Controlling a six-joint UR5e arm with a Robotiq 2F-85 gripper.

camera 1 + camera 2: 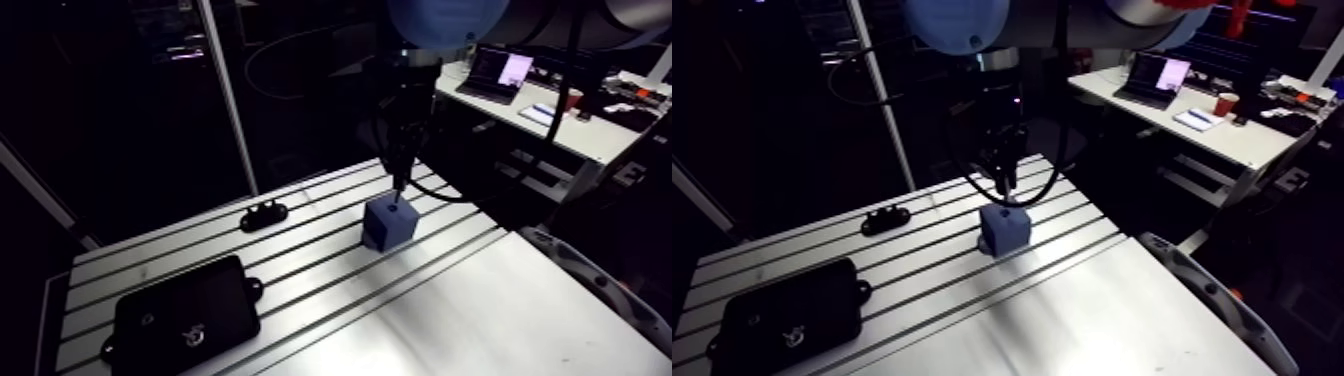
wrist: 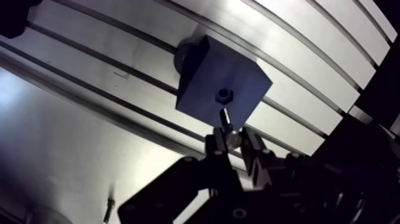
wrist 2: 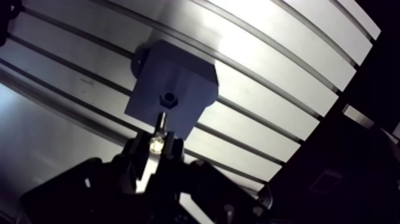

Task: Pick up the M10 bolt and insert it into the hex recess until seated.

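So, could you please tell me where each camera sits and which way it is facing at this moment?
Arm view: stands apart from the arm, looking down across the slotted table at the blue block; the wrist and end effector descend from above.
Wrist view: sits on the wrist, looking down past the end effector at the block's hex recess; its fingers grip the bolt, pointed at the recess.
Shared: both views show the block, the end effector and the table slots.
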